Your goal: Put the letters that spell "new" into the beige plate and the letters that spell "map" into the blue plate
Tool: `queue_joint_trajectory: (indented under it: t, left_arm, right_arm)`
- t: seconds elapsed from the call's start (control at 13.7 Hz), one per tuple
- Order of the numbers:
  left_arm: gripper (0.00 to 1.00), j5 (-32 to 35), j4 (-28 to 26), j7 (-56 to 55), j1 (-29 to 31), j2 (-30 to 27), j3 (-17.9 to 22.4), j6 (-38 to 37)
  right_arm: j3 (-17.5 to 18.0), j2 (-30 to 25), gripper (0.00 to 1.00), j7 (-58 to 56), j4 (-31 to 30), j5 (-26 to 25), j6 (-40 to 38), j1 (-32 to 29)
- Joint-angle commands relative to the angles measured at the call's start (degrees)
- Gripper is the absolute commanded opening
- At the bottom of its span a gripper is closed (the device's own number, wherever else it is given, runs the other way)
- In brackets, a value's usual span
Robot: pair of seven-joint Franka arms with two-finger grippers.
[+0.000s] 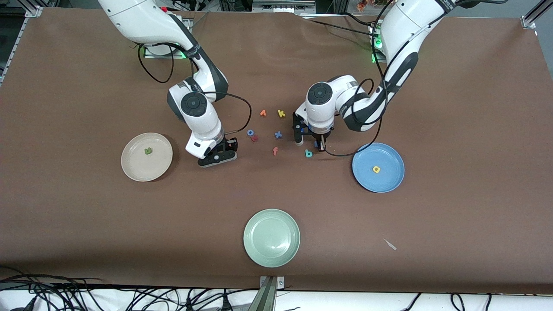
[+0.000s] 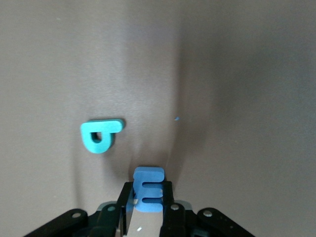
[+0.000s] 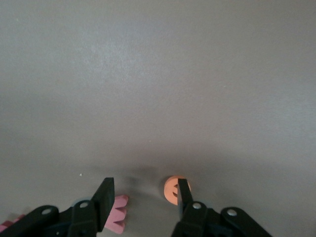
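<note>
My left gripper point(image 2: 148, 197) is shut on the blue m point(image 2: 148, 189), low over the table beside the teal p point(image 2: 100, 136). In the front view the left gripper point(image 1: 319, 144) stands between the teal p point(image 1: 308, 153) and the blue plate point(image 1: 389, 181), which holds the yellow a point(image 1: 376, 169). My right gripper point(image 3: 144, 193) is open just above the table, with the pink w point(image 3: 116, 219) by one finger and the orange e point(image 3: 172, 189) partly under the other. From the front, the right gripper point(image 1: 218, 156) hides both. The beige plate point(image 1: 134, 166) holds the green n point(image 1: 148, 150).
Loose letters lie between the two grippers: an orange one point(image 1: 262, 113), yellow y point(image 1: 281, 113), blue o point(image 1: 250, 132), red r point(image 1: 255, 138), blue x point(image 1: 278, 134), orange-red f point(image 1: 275, 150). A pale green plate point(image 1: 271, 238) sits nearer the front camera, with a small pale scrap point(image 1: 390, 244) toward the left arm's end.
</note>
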Motion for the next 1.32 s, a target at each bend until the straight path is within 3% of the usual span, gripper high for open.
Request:
queue_joint_trajectory:
  t: [0.0,0.29,0.58,0.73,0.8,0.88,0.95,1.02,1.24]
  left_arm:
    - [0.08,-1.2,0.1,3.7,0.9,-4.9,-0.4,-5.4]
    - [0.05,-8.4,4.2,19.2,7.2,-8.1,-0.2,-14.8]
    - [0.05,-7.8,5.1,27.6,17.0,-7.7,0.0,-15.3]
    - [0.05,-7.6,5.2,27.2,18.6,-5.5,0.4,-13.3]
    - [0.12,-7.6,5.1,26.9,18.9,-4.9,0.6,-12.0]
    - [0.42,-7.6,5.1,26.4,18.8,-4.5,1.1,-11.7]
    - [0.93,-7.6,5.3,26.0,18.8,-4.6,1.3,-11.7]
    - [1.00,-7.7,5.3,26.0,19.0,-4.7,1.6,-11.7]
    - [1.00,-8.7,5.4,21.9,19.4,-5.8,1.2,-12.4]
  right_arm:
    - [-0.5,0.1,0.60,-2.9,-1.3,0.0,2.9,0.1]
    - [-2.9,-0.4,0.60,-8.2,-3.4,0.0,4.6,-0.1]
    - [-3.0,0.1,0.59,-7.5,-4.9,0.2,8.0,-0.1]
    - [-3.0,0.1,0.60,-7.5,-4.9,0.4,8.1,0.0]
    - [-3.0,0.2,0.59,-7.5,-4.9,0.4,8.4,0.0]
    - [-3.0,0.7,0.59,-7.5,-5.4,0.4,9.3,0.0]
    - [-3.0,0.9,0.59,-7.5,-6.2,0.4,10.7,0.0]
    - [-3.0,1.3,0.57,-7.5,-6.7,0.4,12.0,-0.1]
    - [-3.0,1.4,0.42,-7.5,-6.9,0.4,12.5,-0.1]
